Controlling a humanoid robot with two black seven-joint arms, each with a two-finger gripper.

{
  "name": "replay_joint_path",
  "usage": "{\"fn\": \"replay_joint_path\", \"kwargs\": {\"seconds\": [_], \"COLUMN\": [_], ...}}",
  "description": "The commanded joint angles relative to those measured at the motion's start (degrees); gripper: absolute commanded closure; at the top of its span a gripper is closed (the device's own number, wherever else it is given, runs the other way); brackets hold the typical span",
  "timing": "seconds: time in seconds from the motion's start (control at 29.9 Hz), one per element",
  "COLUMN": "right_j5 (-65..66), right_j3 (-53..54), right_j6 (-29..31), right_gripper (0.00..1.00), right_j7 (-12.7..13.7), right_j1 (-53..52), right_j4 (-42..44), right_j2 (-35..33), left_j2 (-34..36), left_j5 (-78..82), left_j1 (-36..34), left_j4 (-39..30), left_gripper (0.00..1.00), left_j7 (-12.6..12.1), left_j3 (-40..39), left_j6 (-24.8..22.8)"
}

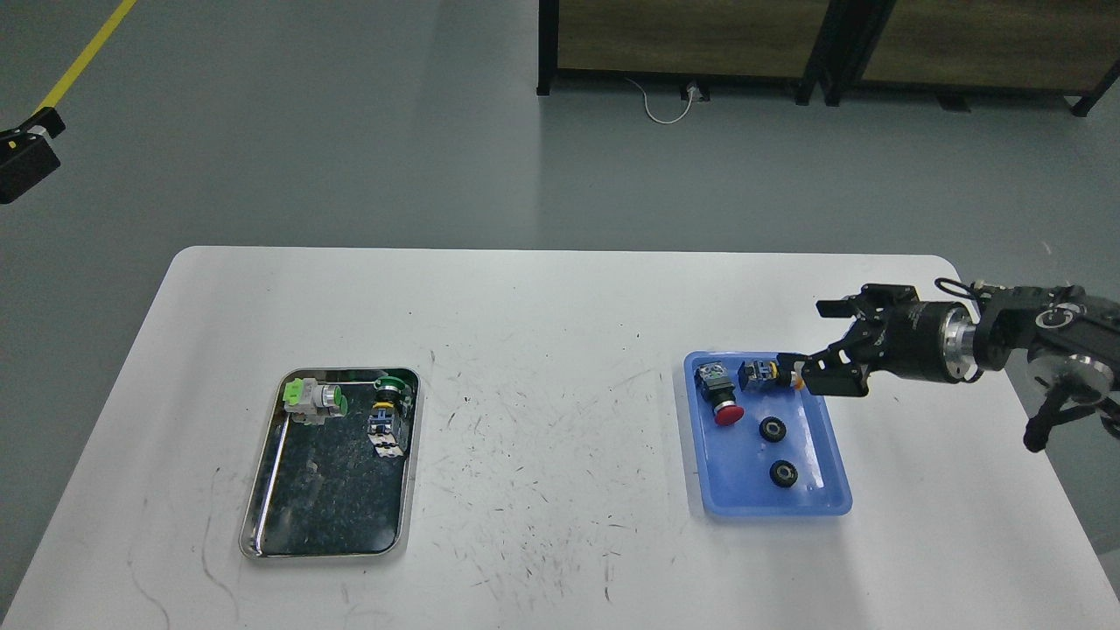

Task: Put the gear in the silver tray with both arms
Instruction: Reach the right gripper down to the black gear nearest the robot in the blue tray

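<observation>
Two small black gears (772,429) (782,473) lie in the blue plastic tray (829,490) on the right of the table. The silver tray (262,490) sits on the left and holds a green-and-grey push button (313,400) and a green-capped switch (386,411). My right gripper (818,339) is open and empty, just above the blue tray's far right corner, up and right of the gears. Only a black piece of my left gripper (26,162) shows at the left edge, far from the table.
The blue tray also holds a red mushroom button (719,398) and a yellow-capped switch (763,373), close to the right gripper's lower finger. The white table (542,350) has a scuffed middle between the trays. Dark cabinet legs (547,52) stand on the floor beyond.
</observation>
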State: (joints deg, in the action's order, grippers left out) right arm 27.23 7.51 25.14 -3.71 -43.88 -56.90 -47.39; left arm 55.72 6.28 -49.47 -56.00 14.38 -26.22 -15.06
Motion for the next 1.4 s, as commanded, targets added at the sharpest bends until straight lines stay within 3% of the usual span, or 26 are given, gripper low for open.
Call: {"fn": "replay_joint_path", "kwargs": {"seconds": [0.0,0.33,0.6,1.07,1.37], "right_j5": [2.56,4.68,4.94,8.55,8.55], "right_j3": [0.13,0.22,0.05,0.57,0.92], "right_j6": [-0.18,-8.78,-9.76,-9.67,-8.70], "right_gripper": [0.01,0.02,0.03,0.20,0.37], "right_j7": [0.02,-1.47,-1.12,-1.47,-1.47], "right_j1": [4.14,6.17,6.17,7.84,7.93], "right_j4": [0.82,3.46,7.50,8.91,9.18], "right_j2": [0.72,7.22,11.35,12.67,12.67], "left_j2": [0.35,0.44,0.79,0.70,1.14], "left_j5": [-0.04,-0.04,-0.04,-0.04,-0.04], "left_j1": [0.08,0.08,0.17,0.17,0.17], "left_j4": [-0.60,-0.69,-0.51,-0.51,-0.42], "left_gripper": [0.02,0.03,0.03,0.03,0.03], "left_j7": [-0.31,-0.67,-0.58,-0.67,-0.58], "left_j3": [-0.50,-1.03,-1.03,-1.03,-1.03], "left_j6": [0.21,0.29,0.38,0.73,0.65]}}
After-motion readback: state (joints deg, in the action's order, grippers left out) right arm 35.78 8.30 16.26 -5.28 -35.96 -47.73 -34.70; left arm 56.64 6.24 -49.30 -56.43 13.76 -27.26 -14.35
